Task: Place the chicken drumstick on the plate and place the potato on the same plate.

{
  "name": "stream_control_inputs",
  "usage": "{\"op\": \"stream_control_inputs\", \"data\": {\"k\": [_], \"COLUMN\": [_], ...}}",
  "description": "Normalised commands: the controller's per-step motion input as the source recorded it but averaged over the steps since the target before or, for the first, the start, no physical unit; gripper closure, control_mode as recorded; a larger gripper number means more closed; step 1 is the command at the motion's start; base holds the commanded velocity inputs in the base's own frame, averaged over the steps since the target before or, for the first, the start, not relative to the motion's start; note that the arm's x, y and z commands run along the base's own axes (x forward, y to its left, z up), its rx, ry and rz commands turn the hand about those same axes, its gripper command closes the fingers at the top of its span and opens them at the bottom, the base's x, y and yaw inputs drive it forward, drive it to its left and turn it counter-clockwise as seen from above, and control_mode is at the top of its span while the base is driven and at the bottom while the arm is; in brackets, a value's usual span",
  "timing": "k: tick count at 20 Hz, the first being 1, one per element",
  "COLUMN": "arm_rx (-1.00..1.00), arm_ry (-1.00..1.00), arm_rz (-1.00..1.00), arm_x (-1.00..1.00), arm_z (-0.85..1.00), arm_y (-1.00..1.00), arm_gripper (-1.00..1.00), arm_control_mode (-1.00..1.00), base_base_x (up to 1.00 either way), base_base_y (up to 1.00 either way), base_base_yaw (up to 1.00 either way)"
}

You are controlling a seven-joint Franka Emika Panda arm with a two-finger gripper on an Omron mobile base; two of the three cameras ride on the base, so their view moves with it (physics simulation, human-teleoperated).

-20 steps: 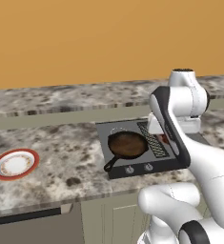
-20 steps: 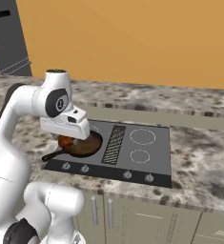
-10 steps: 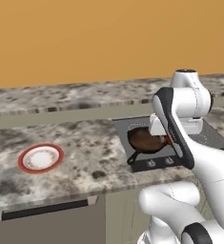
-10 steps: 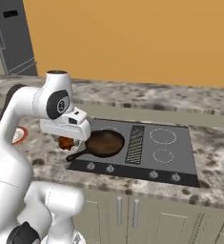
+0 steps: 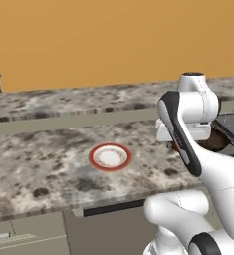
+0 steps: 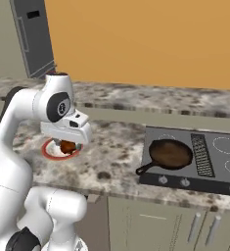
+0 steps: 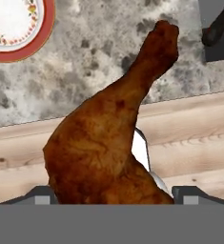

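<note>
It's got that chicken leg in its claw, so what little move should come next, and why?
Probably carry the chicken drumstick sideways until it hangs above the plate. The gripper is shut on the meat, while in the hand view the plate sits off at the corner, bare, with granite counter below only the drumstick's thin end.

Chicken drumstick (image 7: 108, 143) close up, plate (image 7: 35, 35) beyond on counter (image 7: 85, 66)
</note>
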Motion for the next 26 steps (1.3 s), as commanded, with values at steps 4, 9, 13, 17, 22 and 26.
{"op": "stream_control_inputs", "data": {"k": [4, 9, 13, 17, 22, 26], "arm_rx": [0.00, 0.00, 0.00, 0.00, 0.00, 0.00], "arm_ry": [0.00, 0.00, 0.00, 0.00, 0.00, 0.00], "arm_rz": [0.00, 0.00, 0.00, 0.00, 0.00, 0.00], "arm_x": [0.00, 0.00, 0.00, 0.00, 0.12, 0.64], "arm_z": [0.00, 0.00, 0.00, 0.00, 0.00, -0.05], "arm_y": [0.00, 0.00, 0.00, 0.00, -0.04, -0.17], "arm_gripper": [1.00, 1.00, 1.00, 1.00, 1.00, 1.00], "arm_control_mode": [1.00, 1.00, 1.00, 1.00, -1.00, -1.00], "base_base_x": [-0.01, 0.07, 0.39, 0.36, 0.36, 0.00], "base_base_y": [1.00, 0.58, -0.07, -0.27, -0.17, 0.00], "base_base_yaw": [0.00, 0.00, 0.00, 0.00, 0.00, 0.00]}}
